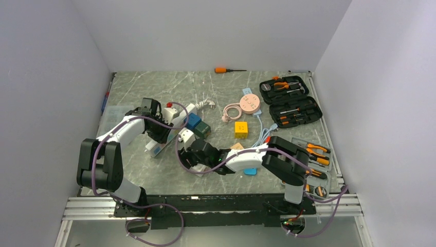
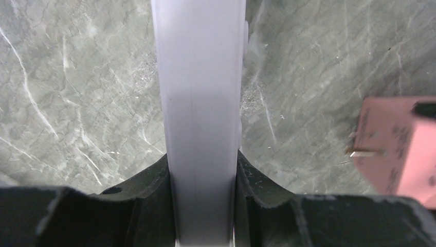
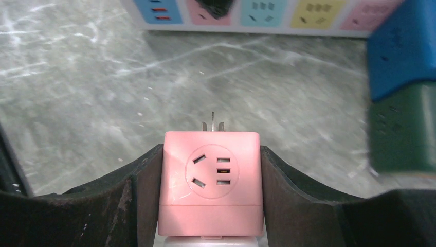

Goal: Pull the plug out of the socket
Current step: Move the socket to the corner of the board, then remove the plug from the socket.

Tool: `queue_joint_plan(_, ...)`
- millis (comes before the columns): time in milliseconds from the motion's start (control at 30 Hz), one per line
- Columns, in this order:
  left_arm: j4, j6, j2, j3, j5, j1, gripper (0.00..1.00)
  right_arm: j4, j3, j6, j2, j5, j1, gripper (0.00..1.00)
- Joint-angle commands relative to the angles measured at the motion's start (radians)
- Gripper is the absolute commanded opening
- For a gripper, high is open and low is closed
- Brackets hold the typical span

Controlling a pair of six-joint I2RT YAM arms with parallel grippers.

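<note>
Pink and square, the cube-shaped plastic plug [image 3: 212, 190] sits clamped between the black fingers of my right hand [image 3: 212, 154]. Its metal prongs are bare and well apart from the long white power strip with pastel outlets [image 3: 241, 13], which lies across the grey marbled bench [image 3: 103, 92]. My left hand [image 2: 203, 170] is closed on the strip's narrow body. The plug looks free of the socket, so what remains, as I judge it, is a clean retreat. I would hold the strip pinned and draw the plug straight back along the line of its prongs. I would not swing right, where a blue cube [image 3: 406, 46] and a dark green cube [image 3: 401, 128] stand close together.
</note>
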Motion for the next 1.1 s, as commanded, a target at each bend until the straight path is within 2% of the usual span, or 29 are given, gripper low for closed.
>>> queue_joint_plan(0,0.013,-0.004,-0.032,0.049,0.049,0.002,0.0,-0.028,0.11,0.037,0.062,-0.067,0.049,0.15)
queue_joint_plan(67,0.009,0.0,-0.026,0.052,0.049,0.002,0.0,-0.034,0.136,0.032,0.071,-0.07,0.061,0.2)
queue_joint_plan(133,0.004,0.006,-0.021,0.054,0.052,0.002,0.0,-0.038,0.137,0.035,0.067,-0.066,0.067,0.32)
queue_joint_plan(200,0.002,0.01,-0.015,0.057,0.052,0.002,0.0,-0.047,0.123,0.044,0.051,-0.045,0.067,0.63)
queue_joint_plan(233,0.003,0.011,-0.014,0.055,0.052,0.002,0.0,-0.05,0.11,0.043,0.037,-0.035,0.067,0.83)
queue_joint_plan(267,0.006,0.012,-0.014,0.053,0.052,0.002,0.0,-0.06,0.099,0.039,0.021,-0.014,0.067,0.97)
queue_joint_plan(367,0.011,0.014,-0.014,0.053,0.052,0.002,0.0,-0.093,0.064,0.014,-0.055,0.055,0.062,1.0)
queue_joint_plan(500,0.008,0.019,-0.018,0.051,0.052,0.004,0.0,-0.128,0.022,-0.018,-0.231,0.092,0.024,1.0)
queue_joint_plan(633,0.005,0.028,-0.031,0.042,0.061,0.011,0.0,-0.167,-0.013,-0.033,-0.397,0.065,-0.063,1.0)
queue_joint_plan(767,0.0,0.038,-0.039,0.034,0.078,0.02,0.0,-0.178,-0.075,-0.014,-0.54,-0.018,-0.201,1.0)
queue_joint_plan(900,-0.009,0.047,-0.043,0.032,0.101,0.028,0.0,-0.178,-0.116,0.025,-0.573,-0.06,-0.341,1.0)
queue_joint_plan(1000,-0.016,0.048,-0.045,0.031,0.12,0.029,0.0,-0.15,-0.124,0.066,-0.528,-0.134,-0.438,1.0)
queue_joint_plan(1067,-0.021,0.049,-0.047,0.031,0.123,0.029,0.0,-0.15,-0.085,0.043,-0.46,-0.138,-0.452,1.0)
